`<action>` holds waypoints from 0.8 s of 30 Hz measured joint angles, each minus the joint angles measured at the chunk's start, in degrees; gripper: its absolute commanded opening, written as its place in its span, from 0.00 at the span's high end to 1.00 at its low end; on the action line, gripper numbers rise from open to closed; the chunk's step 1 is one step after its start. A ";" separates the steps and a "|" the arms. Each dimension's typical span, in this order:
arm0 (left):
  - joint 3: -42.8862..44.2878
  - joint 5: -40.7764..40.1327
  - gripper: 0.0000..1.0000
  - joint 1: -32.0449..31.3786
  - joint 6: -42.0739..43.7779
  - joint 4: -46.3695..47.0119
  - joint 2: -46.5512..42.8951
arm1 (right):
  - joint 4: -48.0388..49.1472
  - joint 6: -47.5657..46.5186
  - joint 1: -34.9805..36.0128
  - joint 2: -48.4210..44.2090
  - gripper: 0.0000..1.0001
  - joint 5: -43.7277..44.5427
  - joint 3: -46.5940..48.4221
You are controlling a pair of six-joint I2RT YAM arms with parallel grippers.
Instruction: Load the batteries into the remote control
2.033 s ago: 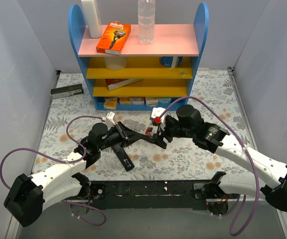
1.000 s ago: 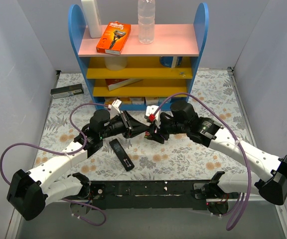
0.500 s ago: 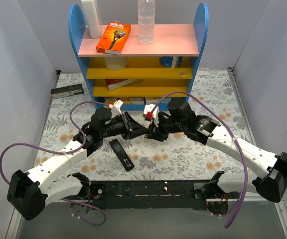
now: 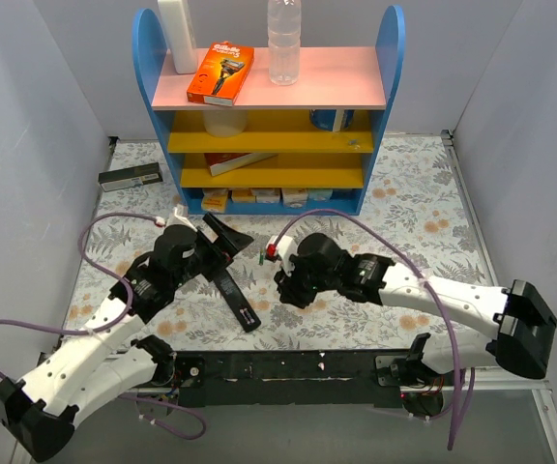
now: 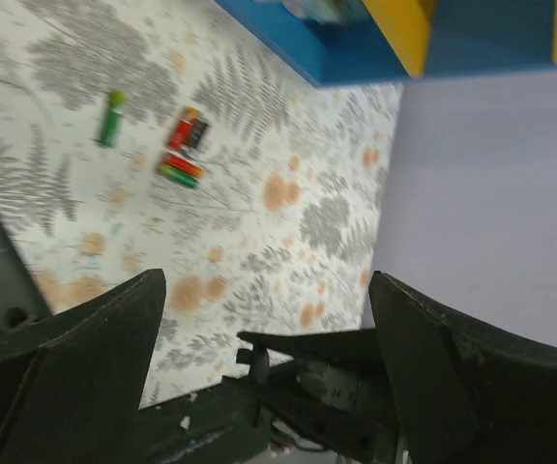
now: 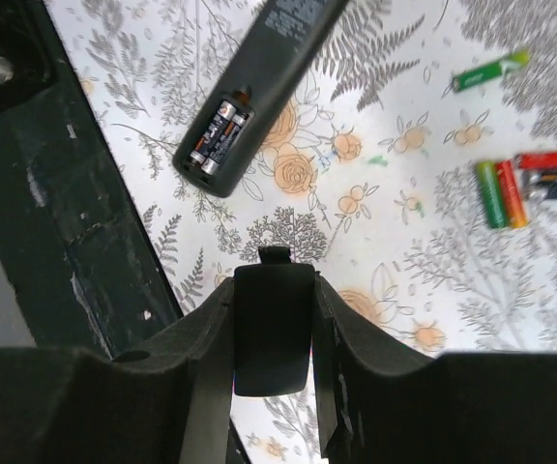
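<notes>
The black remote control (image 4: 235, 300) lies on the floral cloth with its back up. Its compartment is uncovered and two batteries (image 6: 218, 135) sit inside the remote control (image 6: 264, 68). My right gripper (image 4: 283, 288) hovers just right of it, shut on a flat black battery cover (image 6: 272, 338) pinched between the fingers of the right gripper (image 6: 275, 290). Loose batteries lie on the cloth: a thin green one (image 6: 489, 71) (image 5: 111, 116) and a red, green and dark cluster (image 6: 525, 184) (image 5: 184, 145). My left gripper (image 4: 235, 242) (image 5: 267, 290) stands wide open and holds nothing.
A blue shelf (image 4: 153, 106) with yellow and pink boards stands at the back, carrying an orange box (image 4: 220, 73) and a bottle (image 4: 284, 39). A dark oblong box (image 4: 131, 177) lies at the far left. The black front rail (image 4: 288, 367) runs along the near edge.
My left gripper has opened and drawn back to the left, away from the right one. The right gripper has moved toward the near edge, now holding the black cover.
</notes>
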 measured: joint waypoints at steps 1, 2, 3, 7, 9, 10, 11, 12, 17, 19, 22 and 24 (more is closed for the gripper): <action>0.20 -3.41 0.09 0.13 0.00 -2.86 -1.01 | 1.29 2.60 1.97 0.98 0.95 2.97 -1.16; 0.24 -5.38 0.07 0.17 -0.04 -4.70 -1.68 | 2.25 4.42 3.13 1.73 0.95 4.59 -1.90; 0.24 -8.20 0.05 0.20 -0.22 -7.10 -2.60 | 3.89 6.78 4.94 2.60 0.95 6.78 -2.84; 0.13 -17.70 0.05 0.24 -1.07 -16.52 -6.71 | 11.17 14.40 11.69 7.91 0.95 14.80 -4.35; -0.28 -20.98 0.04 0.24 -1.29 -19.65 -9.20 | 14.58 16.48 14.16 11.06 0.95 18.16 -4.28; -0.46 -22.49 0.04 0.24 -1.31 -21.09 -10.80 | 16.17 17.40 15.63 13.05 0.95 20.33 -3.96; -0.68 -23.91 0.04 0.24 -1.27 -22.23 -12.41 | 17.90 18.14 17.05 15.21 0.95 22.77 -3.58; -0.87 -24.92 0.04 0.24 -0.96 -22.99 -13.70 | 19.04 18.47 18.03 16.70 0.95 24.48 -3.30; -1.97 -30.69 0.04 0.24 1.75 -25.49 -22.75 | 24.72 21.00 23.08 22.73 0.96 36.39 -1.60; -2.80 -32.20 0.04 0.24 3.17 -25.42 -25.90 | 26.56 21.62 24.15 23.37 0.96 40.02 -1.55; -4.07 -33.31 0.04 0.24 5.62 -25.03 -28.63 | 30.69 22.51 24.87 24.00 0.96 44.11 -1.55; -4.66 -33.44 0.04 0.24 7.02 -24.76 -28.96 | 33.14 23.19 24.90 24.72 0.96 45.90 -1.55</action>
